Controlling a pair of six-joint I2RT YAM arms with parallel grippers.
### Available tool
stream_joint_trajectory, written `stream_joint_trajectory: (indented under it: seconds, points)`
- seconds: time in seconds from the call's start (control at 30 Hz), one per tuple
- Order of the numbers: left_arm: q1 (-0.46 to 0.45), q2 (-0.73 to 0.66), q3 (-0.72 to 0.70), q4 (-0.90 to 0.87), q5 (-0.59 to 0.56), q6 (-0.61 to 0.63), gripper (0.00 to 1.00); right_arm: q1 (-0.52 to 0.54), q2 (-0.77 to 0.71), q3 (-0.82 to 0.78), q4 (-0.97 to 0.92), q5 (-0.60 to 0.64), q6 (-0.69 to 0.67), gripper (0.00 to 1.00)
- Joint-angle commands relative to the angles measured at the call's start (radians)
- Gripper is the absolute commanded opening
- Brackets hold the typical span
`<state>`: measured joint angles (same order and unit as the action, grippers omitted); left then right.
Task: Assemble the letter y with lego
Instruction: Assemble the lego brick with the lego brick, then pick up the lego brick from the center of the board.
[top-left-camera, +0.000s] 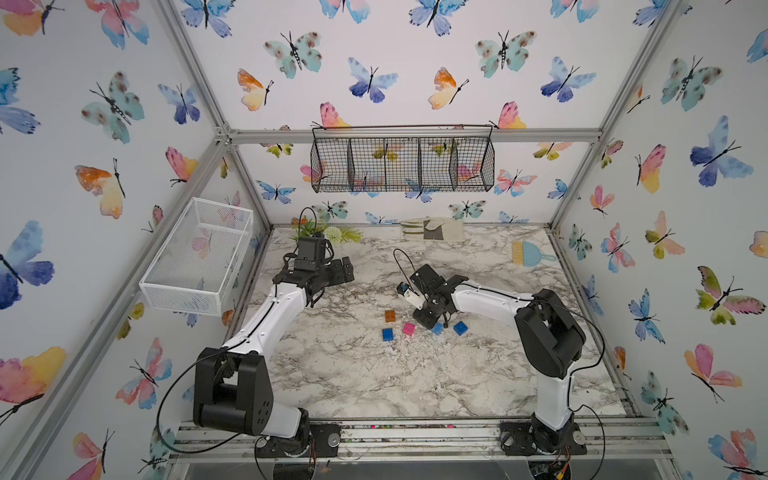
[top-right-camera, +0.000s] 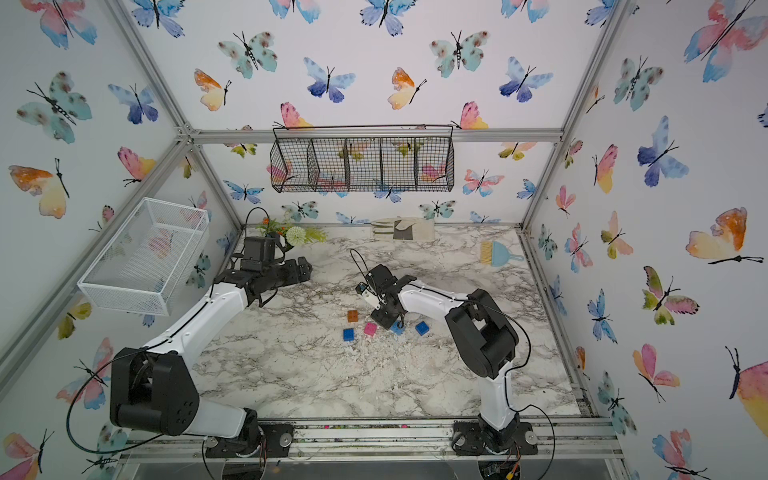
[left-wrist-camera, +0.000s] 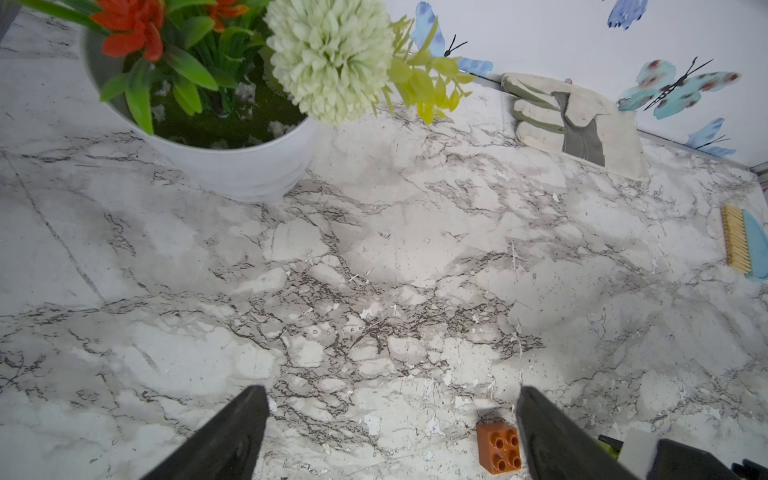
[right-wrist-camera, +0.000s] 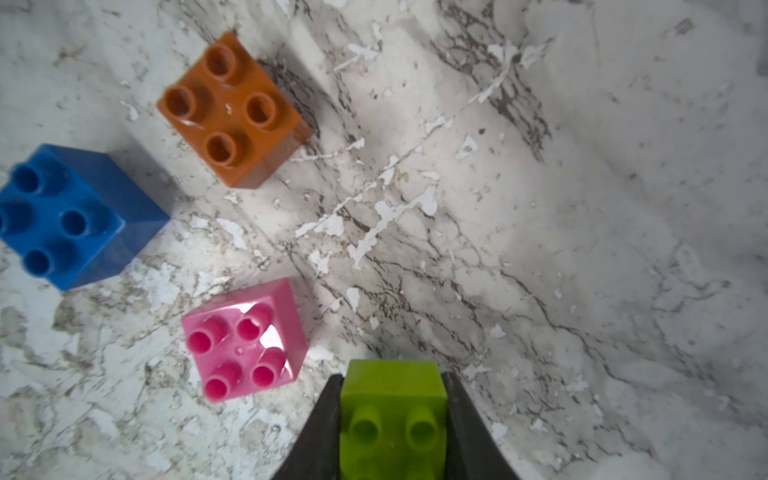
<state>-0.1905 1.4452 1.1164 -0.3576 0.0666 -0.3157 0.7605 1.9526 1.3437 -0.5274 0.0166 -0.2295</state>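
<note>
My right gripper (right-wrist-camera: 392, 386) is shut on a lime green lego brick (right-wrist-camera: 392, 399), held low over the marble table. Beside it lie a pink brick (right-wrist-camera: 245, 338), an orange brick (right-wrist-camera: 232, 110) and a dark blue brick (right-wrist-camera: 70, 216), all apart. In both top views a light blue brick (top-left-camera: 437, 328) shows partly under the right gripper (top-left-camera: 428, 321), and another dark blue brick (top-left-camera: 460, 328) lies to its right. My left gripper (left-wrist-camera: 392, 399) hangs open and empty at the back left (top-left-camera: 345, 269), away from the bricks. The letter y is out of view.
A white flower pot (left-wrist-camera: 232, 166) stands at the back left, with a work glove (left-wrist-camera: 582, 120) by the back wall and a small blue brush (left-wrist-camera: 744, 241) at the back right. A white wire basket (top-left-camera: 199, 253) and a black wire basket (top-left-camera: 403, 162) hang on the walls.
</note>
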Motion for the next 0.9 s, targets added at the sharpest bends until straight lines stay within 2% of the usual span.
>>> stream_joint_trajectory:
  seconds: [0.0,0.27,0.37,0.47,0.5,0.53,0.57,0.67,0.77,0.87]
  points:
    - [0.005,0.01,0.025,-0.006,0.015,-0.004,0.94,-0.009,0.003,-0.034,-0.003,0.019,0.008,0.19]
    - [0.006,-0.003,0.014,0.002,0.011,0.001,0.99,-0.018,-0.03,-0.043,-0.003,-0.037,0.018,0.51]
    - [0.006,-0.007,0.01,0.003,0.002,0.001,0.98,-0.018,-0.055,-0.039,-0.005,-0.036,0.022,0.66]
    - [0.006,-0.004,0.01,0.004,0.012,0.002,0.98,-0.018,-0.139,-0.06,0.034,0.012,0.053,0.78]
    - [0.006,-0.003,0.01,0.004,0.016,0.002,0.98,-0.018,-0.184,-0.081,0.06,0.027,0.068,0.84]
    - [0.006,-0.004,0.008,0.005,0.019,0.003,0.98,-0.019,-0.234,-0.106,0.09,0.043,0.093,0.95]
    - [0.006,-0.005,0.008,0.007,0.021,0.005,0.99,-0.023,-0.272,-0.13,0.118,0.05,0.116,0.99]
    - [0.006,-0.008,0.009,-0.001,0.0,0.004,0.98,-0.073,-0.342,-0.165,0.102,0.052,0.222,0.99]
    - [0.006,-0.019,0.012,-0.015,-0.053,0.002,0.98,-0.175,-0.396,-0.219,0.094,-0.049,0.303,0.99]
    - [0.006,-0.028,0.001,0.001,-0.027,0.009,0.98,-0.228,-0.429,-0.269,0.078,-0.066,0.337,0.99]
